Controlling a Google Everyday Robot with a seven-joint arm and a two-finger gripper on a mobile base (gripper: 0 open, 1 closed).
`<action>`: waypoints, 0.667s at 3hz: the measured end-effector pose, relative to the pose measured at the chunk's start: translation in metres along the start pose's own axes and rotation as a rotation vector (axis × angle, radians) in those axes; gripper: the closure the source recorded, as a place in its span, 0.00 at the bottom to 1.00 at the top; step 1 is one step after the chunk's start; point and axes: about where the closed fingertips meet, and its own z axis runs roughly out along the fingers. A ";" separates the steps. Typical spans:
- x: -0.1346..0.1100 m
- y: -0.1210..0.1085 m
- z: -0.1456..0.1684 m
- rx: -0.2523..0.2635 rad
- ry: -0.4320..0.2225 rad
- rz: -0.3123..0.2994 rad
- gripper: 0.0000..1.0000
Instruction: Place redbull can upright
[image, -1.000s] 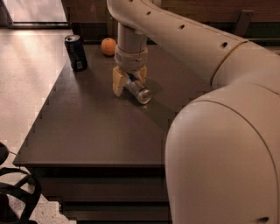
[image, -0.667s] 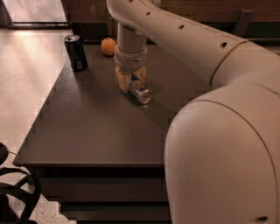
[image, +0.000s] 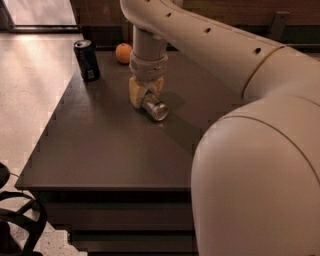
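Observation:
The redbull can (image: 154, 108) is silver and lies on its side on the dark table (image: 105, 145), its shiny end facing the camera. My gripper (image: 145, 95) reaches down from the arm over the can's far end, with its yellowish fingers (image: 135, 94) on either side of it, closed around the can. The rest of the can's body is hidden behind the fingers.
A wider dark soda can (image: 87, 60) stands upright at the table's back left. An orange (image: 124, 52) sits behind the gripper near the back edge. My arm's large white body (image: 255, 170) fills the right foreground. A black chair base (image: 15, 220) stands by the front left corner.
The fingers have drawn in around the can's far end. The can and arm have stayed in nearly the same place.

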 end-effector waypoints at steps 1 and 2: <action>0.008 -0.003 -0.016 0.003 -0.061 -0.033 1.00; 0.024 -0.014 -0.049 -0.023 -0.219 -0.086 1.00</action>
